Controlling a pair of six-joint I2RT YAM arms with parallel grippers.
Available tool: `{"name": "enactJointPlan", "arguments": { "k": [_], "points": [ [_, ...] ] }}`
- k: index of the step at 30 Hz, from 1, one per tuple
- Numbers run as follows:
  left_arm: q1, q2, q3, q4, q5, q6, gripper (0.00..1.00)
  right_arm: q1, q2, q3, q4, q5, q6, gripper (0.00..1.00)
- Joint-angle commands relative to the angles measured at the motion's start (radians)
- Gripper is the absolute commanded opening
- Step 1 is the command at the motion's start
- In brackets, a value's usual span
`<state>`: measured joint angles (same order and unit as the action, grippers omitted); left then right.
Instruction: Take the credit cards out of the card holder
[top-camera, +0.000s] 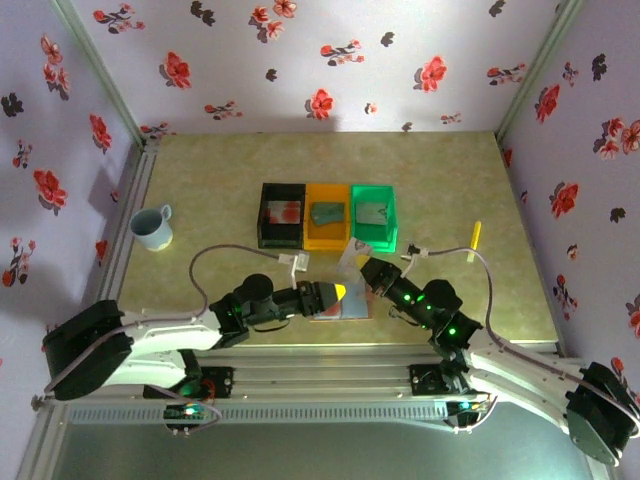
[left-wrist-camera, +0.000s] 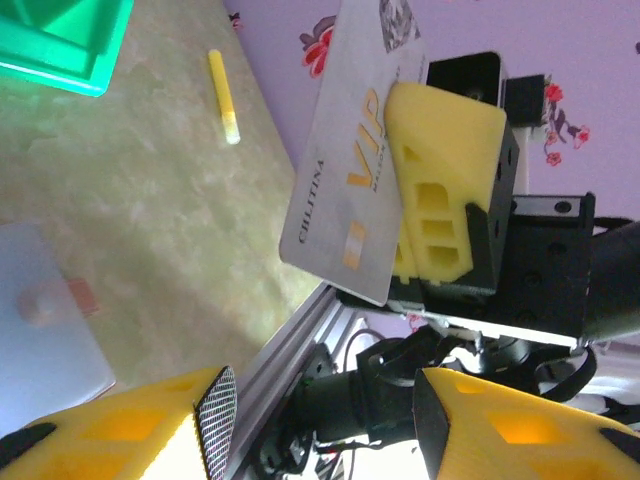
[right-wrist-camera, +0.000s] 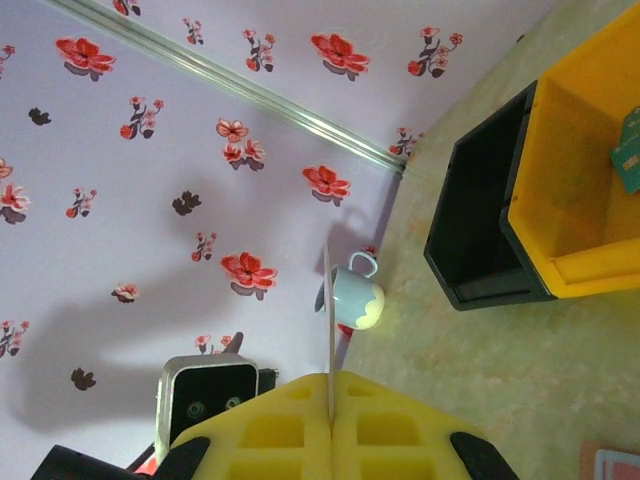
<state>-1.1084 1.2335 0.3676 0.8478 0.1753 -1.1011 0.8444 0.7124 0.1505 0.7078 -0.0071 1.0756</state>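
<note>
My right gripper (right-wrist-camera: 330, 400) is shut on a silver-grey credit card (right-wrist-camera: 328, 310), seen edge-on and standing upright. In the left wrist view that same credit card (left-wrist-camera: 350, 170) shows orange VIP lettering and sits between the right gripper's yellow fingers (left-wrist-camera: 440, 190). My left gripper (left-wrist-camera: 325, 430) is open and empty just below it. The card holder (top-camera: 352, 306) lies flat on the table under both grippers (top-camera: 340, 292); its pale inside (left-wrist-camera: 45, 345) shows a pinkish patch. The right gripper (top-camera: 368, 270) holds the card high above it.
A black bin (top-camera: 281, 215), an orange bin (top-camera: 327, 215) and a green bin (top-camera: 374, 215) stand in a row behind, each holding a card. A pale blue cup (top-camera: 152, 227) is at the left. A yellow marker (top-camera: 476, 240) lies at the right. The table's metal rail (left-wrist-camera: 290, 350) runs close by.
</note>
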Motion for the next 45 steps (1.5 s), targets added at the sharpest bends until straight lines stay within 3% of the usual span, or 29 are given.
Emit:
{"name": "enactJointPlan", "arguments": {
  "k": [1, 12, 38, 45],
  "points": [
    [-0.01, 0.048, 0.042, 0.151, -0.025, -0.03, 0.52, 0.012, -0.01, -0.018, 0.078, 0.041, 0.036, 0.0],
    [-0.016, 0.167, 0.07, 0.33, -0.06, -0.085, 0.45, 0.023, -0.058, -0.046, 0.065, 0.073, 0.046, 0.0],
    [-0.022, 0.218, 0.126, 0.351, -0.088, -0.065, 0.15, 0.04, -0.085, -0.089, 0.075, 0.105, 0.094, 0.0],
    [-0.02, 0.227, 0.137, 0.345, -0.088, -0.061, 0.02, 0.042, -0.099, -0.089, 0.051, 0.098, 0.09, 0.02]
  ]
}}
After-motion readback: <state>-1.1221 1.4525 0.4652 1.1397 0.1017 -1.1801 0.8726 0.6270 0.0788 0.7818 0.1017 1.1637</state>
